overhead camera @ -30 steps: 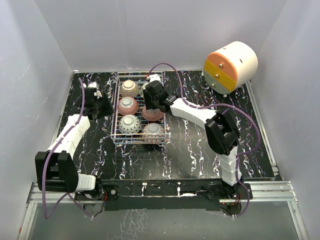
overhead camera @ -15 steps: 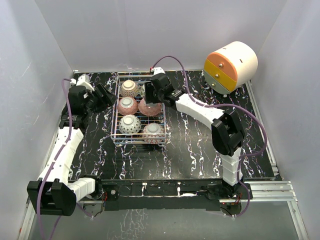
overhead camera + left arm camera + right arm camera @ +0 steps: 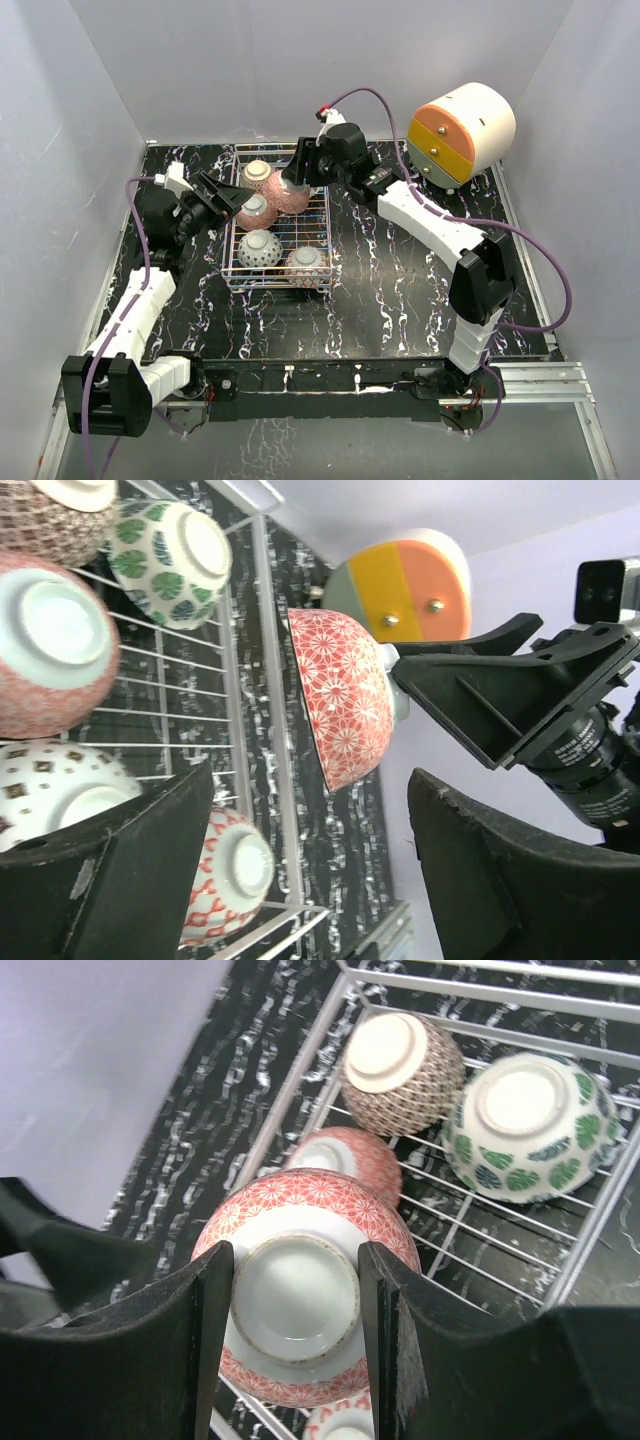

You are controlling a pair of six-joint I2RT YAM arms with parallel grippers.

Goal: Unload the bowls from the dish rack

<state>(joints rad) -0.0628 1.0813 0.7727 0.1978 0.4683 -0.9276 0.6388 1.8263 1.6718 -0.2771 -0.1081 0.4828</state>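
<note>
My right gripper (image 3: 295,1295) is shut on the white foot ring of an upturned red floral bowl (image 3: 300,1210), held above the silver wire dish rack (image 3: 232,268). From above, that bowl (image 3: 288,192) hangs over the rack's back right part. In the rack sit a beige bowl (image 3: 257,175), a pink bowl (image 3: 255,212), a speckled bowl (image 3: 259,247) and a red-patterned bowl (image 3: 306,262). A green-leaf bowl (image 3: 525,1125) shows in the right wrist view. My left gripper (image 3: 228,196) is open and empty at the rack's left side, facing the held bowl (image 3: 345,705).
A white-and-orange cylindrical drawer unit (image 3: 462,132) stands at the back right of the black marbled table (image 3: 400,290). Pale walls enclose the table on three sides. The two grippers are close together over the rack.
My right gripper has lifted the red floral bowl out of the rack nearly straight up. My left arm has swung in to the rack's left side and its jaws have widened.
</note>
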